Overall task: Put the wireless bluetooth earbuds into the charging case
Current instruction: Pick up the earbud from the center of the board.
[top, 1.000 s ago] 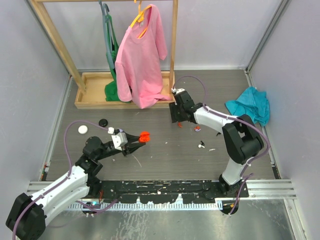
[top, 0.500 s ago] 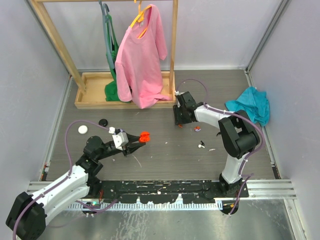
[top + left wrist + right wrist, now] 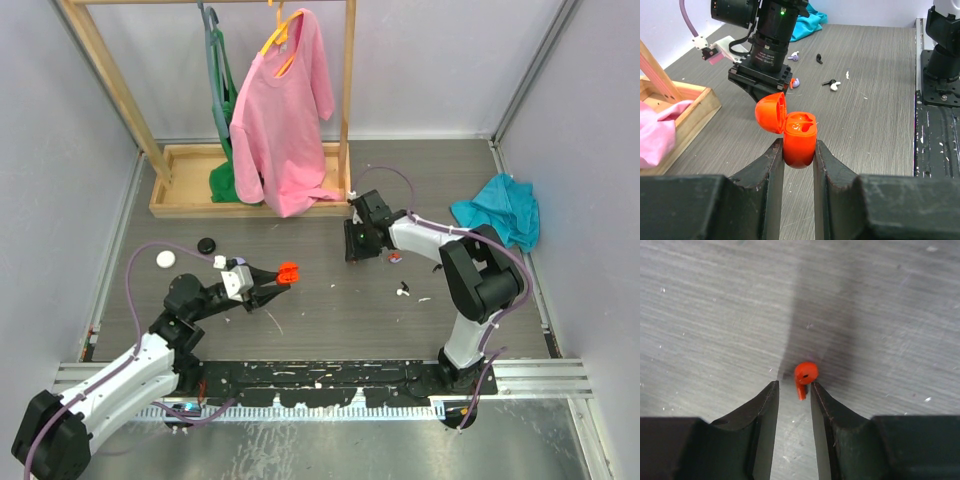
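My left gripper [image 3: 799, 150] is shut on an orange-red charging case [image 3: 800, 140] held above the table, its lid [image 3: 771, 112] hinged open to the left; the top view shows the case [image 3: 289, 270] at the gripper's tip [image 3: 281, 277]. My right gripper [image 3: 794, 387] points down at the table with a red earbud [image 3: 805, 374] at its tips. The bud's stem lies between the narrow jaws, against the right finger [image 3: 822, 400], with a gap to the left one. More earbuds lie loose: lilac [image 3: 794, 83], lilac [image 3: 793, 57], dark [image 3: 819, 59], white and dark [image 3: 832, 84].
A wooden clothes rack [image 3: 190, 185] with a pink shirt [image 3: 285, 110] and a green garment [image 3: 222, 100] stands at the back. A teal cloth [image 3: 498, 210] lies at the right. A black round case [image 3: 207, 245] and a white one [image 3: 165, 259] lie at the left.
The right gripper has shifted slightly toward the front and lower, and its jaws have narrowed around the red earbud. The left arm with the case has stayed in place.
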Controlling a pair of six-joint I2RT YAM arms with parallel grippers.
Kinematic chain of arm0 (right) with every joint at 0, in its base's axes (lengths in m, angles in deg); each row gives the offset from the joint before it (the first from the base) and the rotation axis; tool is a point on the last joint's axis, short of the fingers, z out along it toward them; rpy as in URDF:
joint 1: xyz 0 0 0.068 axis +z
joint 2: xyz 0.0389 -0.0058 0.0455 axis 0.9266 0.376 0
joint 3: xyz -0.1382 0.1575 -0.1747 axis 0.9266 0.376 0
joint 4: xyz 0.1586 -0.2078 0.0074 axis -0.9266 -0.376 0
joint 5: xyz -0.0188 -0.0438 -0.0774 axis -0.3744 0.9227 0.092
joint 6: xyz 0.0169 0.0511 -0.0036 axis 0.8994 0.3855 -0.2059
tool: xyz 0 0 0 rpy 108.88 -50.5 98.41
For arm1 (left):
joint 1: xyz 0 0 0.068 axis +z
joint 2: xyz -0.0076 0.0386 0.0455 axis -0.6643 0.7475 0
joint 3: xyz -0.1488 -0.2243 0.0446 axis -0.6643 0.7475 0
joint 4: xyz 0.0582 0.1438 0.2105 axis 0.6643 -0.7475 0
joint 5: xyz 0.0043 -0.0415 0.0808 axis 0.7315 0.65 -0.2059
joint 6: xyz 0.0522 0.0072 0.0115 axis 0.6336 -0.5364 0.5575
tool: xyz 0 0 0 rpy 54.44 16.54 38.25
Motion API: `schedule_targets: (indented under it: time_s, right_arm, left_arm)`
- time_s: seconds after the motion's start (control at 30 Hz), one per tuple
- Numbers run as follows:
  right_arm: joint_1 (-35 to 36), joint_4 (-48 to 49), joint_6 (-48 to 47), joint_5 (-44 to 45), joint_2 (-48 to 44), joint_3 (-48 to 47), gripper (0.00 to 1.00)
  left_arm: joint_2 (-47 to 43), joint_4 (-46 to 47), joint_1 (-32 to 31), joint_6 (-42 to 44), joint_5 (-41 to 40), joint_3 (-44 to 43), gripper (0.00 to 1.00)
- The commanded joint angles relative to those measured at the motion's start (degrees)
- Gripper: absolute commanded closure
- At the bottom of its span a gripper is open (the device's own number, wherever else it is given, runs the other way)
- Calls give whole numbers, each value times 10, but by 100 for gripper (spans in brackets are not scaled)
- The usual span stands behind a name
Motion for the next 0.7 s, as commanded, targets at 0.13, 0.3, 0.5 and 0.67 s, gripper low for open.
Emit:
schedule_targets:
  time_s: [0.13,0.3,0.5,0.67]
  right_arm:
    - [23,-62,5,-26,-46,4,62]
    - [23,-78,-10,36,-58,-20,61]
    - [24,-106,-27,43,-16,-93,60]
    - [23,-130,-29,42,25,-126,60]
  left_arm:
    - [-11,21,-4,-6,2,-8,100]
    - [-9,21,-4,-8,4,-9,100]
    - [-5,19,-4,-8,4,-11,100]
    - [-11,16,-5,-8,3,-11,100]
